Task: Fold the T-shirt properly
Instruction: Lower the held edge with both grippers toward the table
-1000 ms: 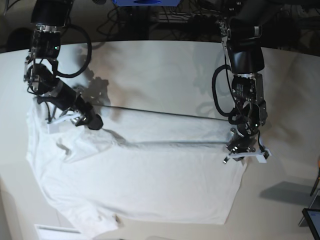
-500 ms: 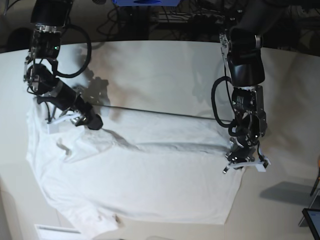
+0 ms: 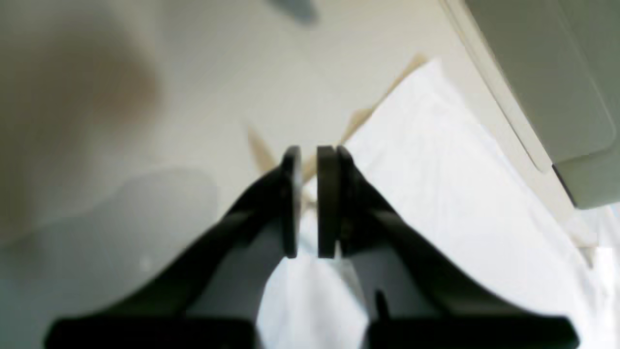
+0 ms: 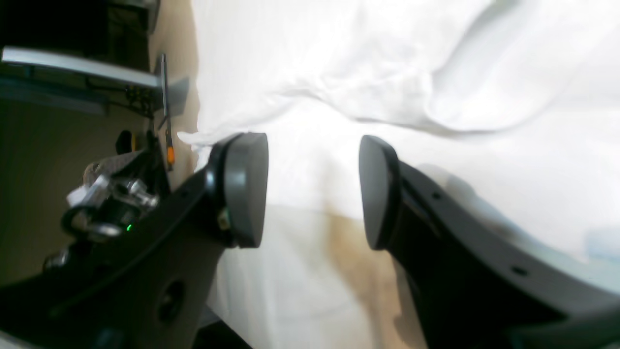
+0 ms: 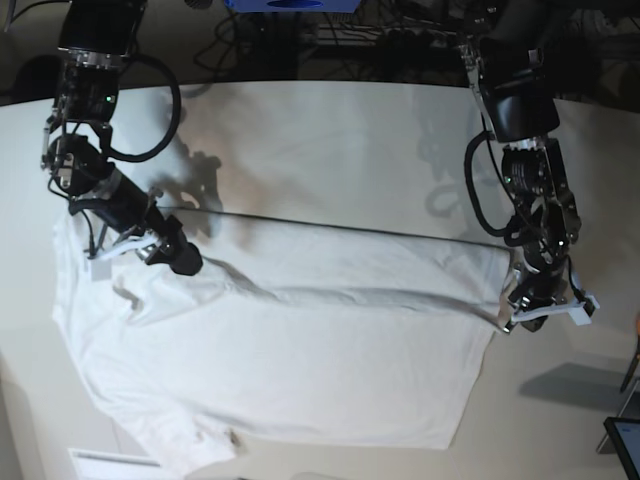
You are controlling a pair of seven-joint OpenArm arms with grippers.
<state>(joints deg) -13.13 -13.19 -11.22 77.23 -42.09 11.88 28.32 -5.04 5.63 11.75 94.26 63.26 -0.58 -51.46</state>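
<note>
- The T-shirt (image 5: 290,350) lies spread over the lower half of the desk (image 5: 330,150) in the base view, from the left edge to the lower right, with a long fold ridge running across its upper part.
- One short sleeve bunches at the bottom left of that view, near the desk's front edge.
- The left claw (image 5: 545,312) is at the right of the base view, just at the shirt's right edge, where the cloth is drawn out to a point.
- In the left wrist view the left claw (image 3: 308,203) has its two pads nearly together with only a narrow slit between them; white cloth shows right behind and below the slit, but whether it is pinched there I cannot tell.
- The right claw (image 5: 125,245) is at the left of the base view, well above the shirt's upper left part.
- In the right wrist view the right claw (image 4: 312,189) stands with its pads well apart, nothing between them; wrinkled shirt cloth fills the upper right of that frame and bare desk shows below the gap.
- No containers show on the desk.
- Dark cables (image 5: 300,40) lie behind the desk's far edge at the top of the base view.
</note>
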